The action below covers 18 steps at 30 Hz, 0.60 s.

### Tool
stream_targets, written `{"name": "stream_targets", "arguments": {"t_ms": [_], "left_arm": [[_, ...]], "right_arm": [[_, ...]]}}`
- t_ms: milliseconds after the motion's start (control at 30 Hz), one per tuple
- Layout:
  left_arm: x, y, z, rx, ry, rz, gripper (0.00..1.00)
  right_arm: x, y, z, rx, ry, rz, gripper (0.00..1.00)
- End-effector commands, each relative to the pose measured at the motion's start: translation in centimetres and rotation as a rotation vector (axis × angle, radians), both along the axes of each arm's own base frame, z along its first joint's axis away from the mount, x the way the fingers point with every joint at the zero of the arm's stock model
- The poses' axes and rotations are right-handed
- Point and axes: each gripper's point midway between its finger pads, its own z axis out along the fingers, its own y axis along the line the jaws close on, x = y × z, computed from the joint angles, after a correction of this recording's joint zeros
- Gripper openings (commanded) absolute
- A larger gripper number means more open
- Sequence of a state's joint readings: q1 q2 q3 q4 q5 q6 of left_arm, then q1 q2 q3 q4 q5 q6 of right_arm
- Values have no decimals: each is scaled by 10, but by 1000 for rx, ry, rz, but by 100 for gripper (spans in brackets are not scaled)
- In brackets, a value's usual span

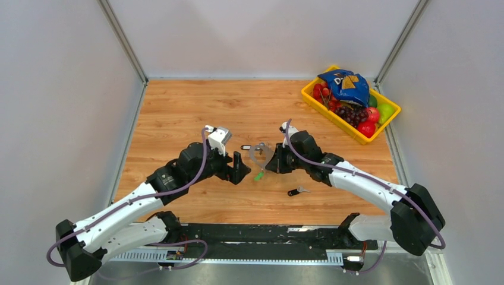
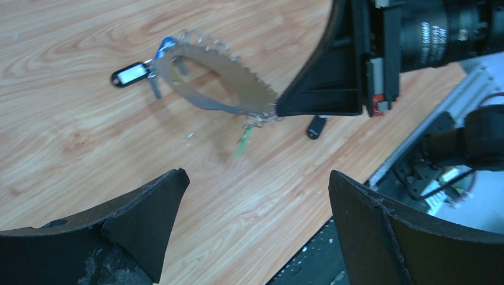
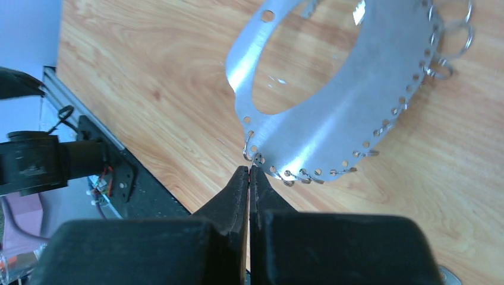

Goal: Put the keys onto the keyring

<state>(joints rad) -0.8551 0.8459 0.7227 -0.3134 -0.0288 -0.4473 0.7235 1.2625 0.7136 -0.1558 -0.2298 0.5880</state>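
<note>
The keyring (image 1: pixel 261 153) is a flat silver hoop with small wire rings along its edge. My right gripper (image 1: pixel 272 163) is shut on its near edge and holds it tilted over the table; the right wrist view shows the gripper (image 3: pixel 249 169) pinching the rim of the keyring (image 3: pixel 356 107). A green-tagged key (image 2: pixel 242 141) hangs from the keyring (image 2: pixel 220 83) by the right fingertips (image 2: pixel 285 105). A key with a black-and-white tag (image 2: pixel 129 75) is at its far edge. A dark-headed key (image 1: pixel 295 191) lies loose on the table. My left gripper (image 1: pixel 241 168) is open and empty, just left of the keyring.
A yellow basket (image 1: pixel 309 97) with fruit and a blue bag stands at the back right. The black base rail (image 1: pixel 267 233) runs along the near edge. White walls close in the left, right and back sides.
</note>
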Motion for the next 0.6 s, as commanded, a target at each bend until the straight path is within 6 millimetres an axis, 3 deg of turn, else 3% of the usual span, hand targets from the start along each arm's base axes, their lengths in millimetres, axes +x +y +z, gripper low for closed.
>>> {"name": "stream_targets", "arguments": {"t_ms": [0, 233, 567], "left_arm": [[-15, -21, 60, -143, -97, -152, 100], [-35, -27, 102, -205, -201, -298, 100], [-58, -32, 131, -286, -289, -433, 100]], "right_arm": [[1, 11, 46, 43, -91, 87, 0], [-12, 9, 86, 26, -172, 230, 0], [-47, 5, 163, 112, -329, 445, 0]]}}
